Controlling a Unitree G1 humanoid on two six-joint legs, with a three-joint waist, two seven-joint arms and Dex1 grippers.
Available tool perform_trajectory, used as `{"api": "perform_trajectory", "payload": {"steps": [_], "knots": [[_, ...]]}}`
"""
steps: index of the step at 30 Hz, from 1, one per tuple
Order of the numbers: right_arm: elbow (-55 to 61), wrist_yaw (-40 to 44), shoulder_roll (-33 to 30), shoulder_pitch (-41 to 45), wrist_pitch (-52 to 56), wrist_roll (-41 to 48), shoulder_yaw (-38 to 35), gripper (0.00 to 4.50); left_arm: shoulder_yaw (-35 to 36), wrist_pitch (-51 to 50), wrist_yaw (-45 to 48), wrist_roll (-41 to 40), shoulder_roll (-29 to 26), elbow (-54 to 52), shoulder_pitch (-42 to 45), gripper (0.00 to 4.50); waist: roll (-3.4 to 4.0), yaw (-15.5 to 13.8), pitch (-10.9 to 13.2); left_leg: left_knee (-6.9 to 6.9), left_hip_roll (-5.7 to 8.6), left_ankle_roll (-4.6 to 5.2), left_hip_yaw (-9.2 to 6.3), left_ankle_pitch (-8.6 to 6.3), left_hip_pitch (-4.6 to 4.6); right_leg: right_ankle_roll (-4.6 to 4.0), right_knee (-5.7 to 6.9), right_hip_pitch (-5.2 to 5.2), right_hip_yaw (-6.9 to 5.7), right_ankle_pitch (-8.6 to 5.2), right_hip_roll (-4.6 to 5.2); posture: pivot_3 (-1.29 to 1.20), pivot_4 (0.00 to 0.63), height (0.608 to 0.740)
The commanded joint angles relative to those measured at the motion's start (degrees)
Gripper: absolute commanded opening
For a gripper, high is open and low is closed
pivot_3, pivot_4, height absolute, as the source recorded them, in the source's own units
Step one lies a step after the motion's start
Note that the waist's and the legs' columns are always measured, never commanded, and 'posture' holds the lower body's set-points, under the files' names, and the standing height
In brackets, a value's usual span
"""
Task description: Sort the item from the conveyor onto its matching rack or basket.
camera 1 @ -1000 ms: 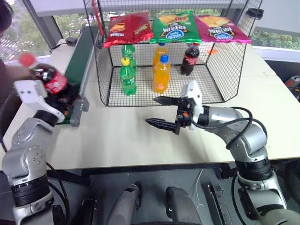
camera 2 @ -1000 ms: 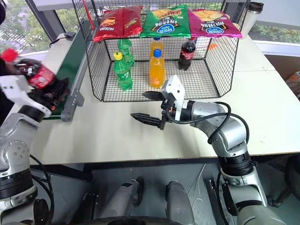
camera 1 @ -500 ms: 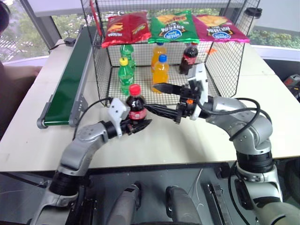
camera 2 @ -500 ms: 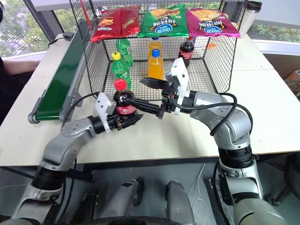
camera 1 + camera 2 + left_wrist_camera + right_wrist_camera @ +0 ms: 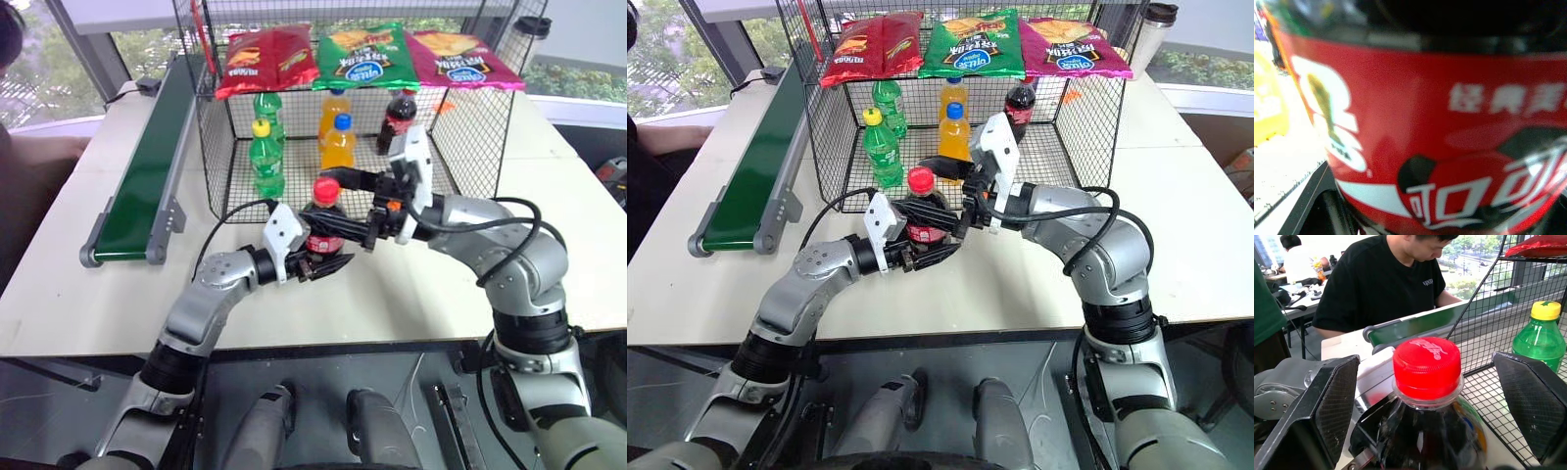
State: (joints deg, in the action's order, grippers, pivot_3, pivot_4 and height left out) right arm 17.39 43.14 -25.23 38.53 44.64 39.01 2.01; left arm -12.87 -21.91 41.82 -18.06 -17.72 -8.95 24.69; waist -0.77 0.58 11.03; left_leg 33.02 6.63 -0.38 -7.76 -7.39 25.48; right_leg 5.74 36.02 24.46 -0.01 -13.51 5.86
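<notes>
- The black wire cage (image 5: 470,127) stands on the white table (image 5: 578,245), its open front facing the robot.
- On its grid floor stand two green soda bottles (image 5: 265,157), two orange soda bottles (image 5: 337,142) and a second cola bottle (image 5: 398,119) at the back right.
- Three snack bags lie on its flat top: a red bag (image 5: 266,59), a green bag (image 5: 365,54) and a pink bag (image 5: 460,59).
- The green conveyor (image 5: 147,171) runs along the table just beside the cage's left wall; nothing lies on the part of the belt in view.
- The cola bottle (image 5: 322,223) is upright in the air just in front of the cage's open side, red cap up.
- The left gripper (image 5: 318,262) reaches forward and to the right, roughly level, its fingers clamped on the bottle's lower body at the red label.
- The right gripper (image 5: 345,211) points level to the left; its fingers (image 5: 1327,411) stand wide on either side of the bottle's neck and cap, apart from both.
- A person in a black shirt (image 5: 1381,284) sits behind the conveyor.
</notes>
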Motion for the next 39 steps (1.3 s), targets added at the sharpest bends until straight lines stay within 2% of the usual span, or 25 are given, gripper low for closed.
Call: {"api": "perform_trajectory", "payload": {"steps": [1,5,11,14,15,18,26,28,33,39], "knots": [[-0.96,-0.13,0.64,1.58,-2.32,-1.05,-0.24,3.10,-0.02,1.58,0.50,-0.30,0.86,-2.99,1.41,2.94,0.00,0.04,0.00,0.00,0.00,0.00,0.00,0.00,0.00,0.00,0.00,0.00,0.00,0.00,0.00,0.00,0.150,0.738],[-1.41,0.31,0.68,1.53,-3.15,-1.39,0.03,1.22,0.33,-0.22,0.14,-0.55,0.98,-3.37,1.44,2.94,0.01,0.14,0.00,0.00,0.00,0.05,0.00,0.03,-0.01,0.01,0.01,0.01,-0.01,0.00,-0.02,0.00,0.150,0.738],[-1.30,-0.11,1.12,1.56,-3.39,-1.44,-0.13,1.18,0.66,-2.81,-0.58,0.10,0.34,-3.14,1.76,2.94,0.01,0.09,0.00,0.00,-0.01,0.09,0.00,0.06,-0.01,0.01,0.02,0.01,-0.01,0.01,-0.08,0.00,0.150,0.738],[-1.32,-0.52,1.16,1.46,-3.50,-1.69,-0.29,1.18,0.99,-2.88,-0.06,-0.65,0.35,-3.21,1.37,4.35,0.01,0.08,0.00,0.00,-0.01,0.09,0.00,0.06,-0.01,0.01,0.02,0.01,-0.01,0.01,-0.06,0.00,0.150,0.738],[-1.24,-0.66,1.14,1.41,-3.54,-1.76,-0.30,1.18,1.06,-3.18,0.00,-0.84,0.21,-3.56,1.14,4.45,0.01,0.08,0.00,0.01,0.00,0.09,0.00,0.06,-0.01,0.01,0.02,0.01,-0.01,0.01,-0.06,0.00,0.150,0.738],[-1.73,-0.91,0.63,1.71,-4.14,-2.46,-0.68,1.18,2.25,-4.34,-2.33,-0.42,0.18,-4.65,0.09,4.45,0.01,0.08,0.00,0.01,-0.01,0.09,0.00,0.05,-0.01,0.01,0.02,0.01,-0.01,0.01,-0.07,0.00,0.150,0.738],[-9.33,-1.45,-2.12,4.16,-8.72,-7.52,-3.03,1.18,7.80,-9.75,-2.73,-3.38,-6.19,-8.89,-7.95,4.45,0.03,0.17,0.01,0.00,-0.03,0.07,-0.01,0.05,-0.04,0.00,0.06,0.02,0.00,0.00,-0.15,0.00,0.150,0.738],[-16.02,-3.88,-2.56,6.28,-10.58,-8.71,-6.43,1.18,10.41,-7.47,-5.66,-1.58,-6.73,-9.26,-12.09,4.45,0.03,0.13,0.01,0.00,-0.03,0.02,0.00,0.02,-0.04,-0.01,0.05,0.01,0.01,0.00,-0.14,0.00,0.150,0.738],[-28.24,-7.52,-3.31,10.38,-15.90,-12.24,-9.88,1.18,14.62,-2.23,-17.65,4.02,-2.57,-6.88,-14.31,4.45,0.02,-0.85,0.02,0.03,0.01,0.00,0.02,0.01,-0.03,-0.03,0.03,-0.01,0.01,0.03,-0.05,0.00,0.150,0.738],[-40.99,-12.18,-1.94,14.63,-24.39,-18.25,-10.96,1.18,12.06,-0.70,-22.94,6.52,3.42,-8.40,-16.32,4.45,0.03,-0.97,0.02,0.02,0.00,0.08,0.11,0.06,-0.03,-0.01,0.03,0.00,0.03,0.03,-0.09,0.00,0.150,0.738]]}}
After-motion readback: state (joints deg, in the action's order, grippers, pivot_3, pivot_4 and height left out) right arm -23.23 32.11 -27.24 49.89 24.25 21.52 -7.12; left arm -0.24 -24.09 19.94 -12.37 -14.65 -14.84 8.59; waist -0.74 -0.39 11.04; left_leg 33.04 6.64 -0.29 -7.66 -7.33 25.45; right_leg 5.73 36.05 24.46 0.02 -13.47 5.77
